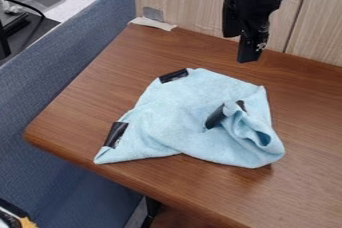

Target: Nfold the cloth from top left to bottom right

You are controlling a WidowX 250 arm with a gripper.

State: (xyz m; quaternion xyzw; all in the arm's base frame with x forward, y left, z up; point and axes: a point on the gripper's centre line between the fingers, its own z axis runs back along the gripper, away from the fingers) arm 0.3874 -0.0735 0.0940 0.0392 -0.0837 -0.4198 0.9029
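The pale blue cloth [180, 107] lies rumpled on the brown wood-grain desk [300, 187], its pointed lower-left corner right by the front edge, near the desk's rounded corner. Wood surface stretches along its left side and between its right side and the view's edge. The fabric looks soft and matte, bunched into a raised, looping fold at lower right, with dark tape patches at upper left, lower left and beside the fold. The black claw [247, 47] hangs above the cloth's upper right, apart from it, before pale wood-grain panelling [194, 2]; I cannot tell how wide it is.
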